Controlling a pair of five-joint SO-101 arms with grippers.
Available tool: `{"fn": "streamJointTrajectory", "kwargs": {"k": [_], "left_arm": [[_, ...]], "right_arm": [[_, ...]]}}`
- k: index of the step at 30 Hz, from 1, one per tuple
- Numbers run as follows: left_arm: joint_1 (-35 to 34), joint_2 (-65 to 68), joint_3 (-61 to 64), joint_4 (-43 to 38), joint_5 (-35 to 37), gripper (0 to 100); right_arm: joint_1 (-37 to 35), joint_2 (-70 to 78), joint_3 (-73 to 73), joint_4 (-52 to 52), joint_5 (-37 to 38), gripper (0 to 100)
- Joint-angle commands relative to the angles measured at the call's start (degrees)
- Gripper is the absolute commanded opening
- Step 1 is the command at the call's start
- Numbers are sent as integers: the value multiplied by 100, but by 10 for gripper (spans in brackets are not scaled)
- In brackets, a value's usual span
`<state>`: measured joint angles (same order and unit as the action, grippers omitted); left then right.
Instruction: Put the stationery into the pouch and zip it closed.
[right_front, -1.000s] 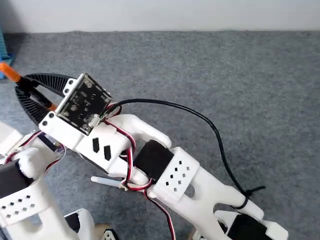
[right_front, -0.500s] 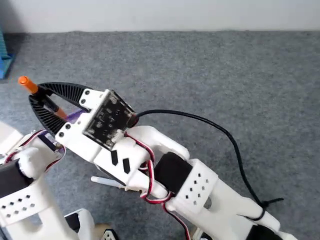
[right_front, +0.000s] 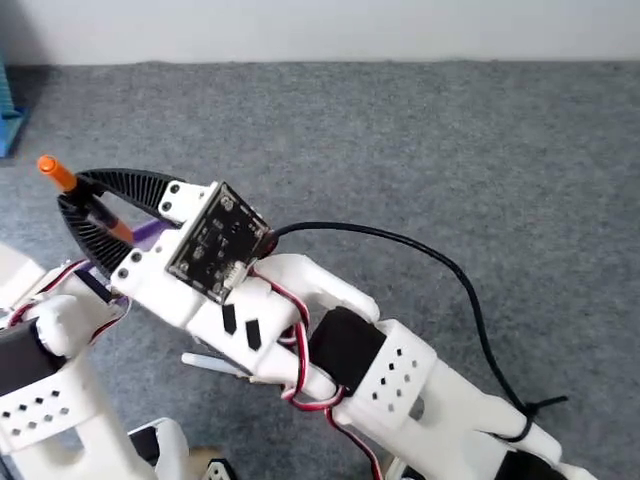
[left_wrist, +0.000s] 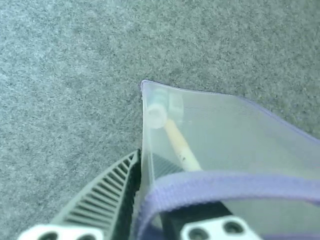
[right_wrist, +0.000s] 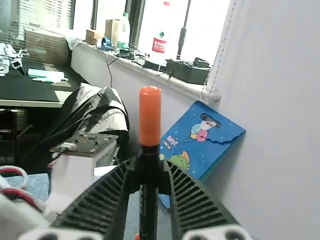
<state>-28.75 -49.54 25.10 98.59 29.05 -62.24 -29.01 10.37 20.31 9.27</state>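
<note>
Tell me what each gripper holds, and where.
Right gripper: orange-capped pen, by its dark barrel below the cap. Left gripper: pouch, by its purple-edged rim.

No legible text anywhere. A blue card (right_wrist: 200, 137) against the wall carries cartoon figures and a line of print (too small to make out); a bottle (right_wrist: 160, 42) on the sill wears an unreadable red label.
</note>
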Motion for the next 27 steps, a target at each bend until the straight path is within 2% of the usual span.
{"fn": "streamJointTrajectory", "kwargs": {"k": [1, 9, 14, 17, 20, 24, 27], "left_arm": [[18, 9, -180, 0, 53, 12], [18, 0, -180, 9, 53, 12], [18, 0, -180, 0, 53, 12], [18, 0, -180, 9, 53, 12], [18, 0, -180, 0, 53, 12], [18, 0, -180, 0, 53, 12], [18, 0, -180, 0, 53, 12]], "right_arm": [[-145, -303, -457, 400, 141, 8], [84, -303, 440, 505, 176, 8], [514, -303, 1477, -532, 264, 8], [637, -347, 1969, -919, 563, 13], [637, -444, 1952, -505, 615, 62], [637, -813, 1468, 523, 589, 227], [813, -1077, 1099, 1464, 510, 240]]}}
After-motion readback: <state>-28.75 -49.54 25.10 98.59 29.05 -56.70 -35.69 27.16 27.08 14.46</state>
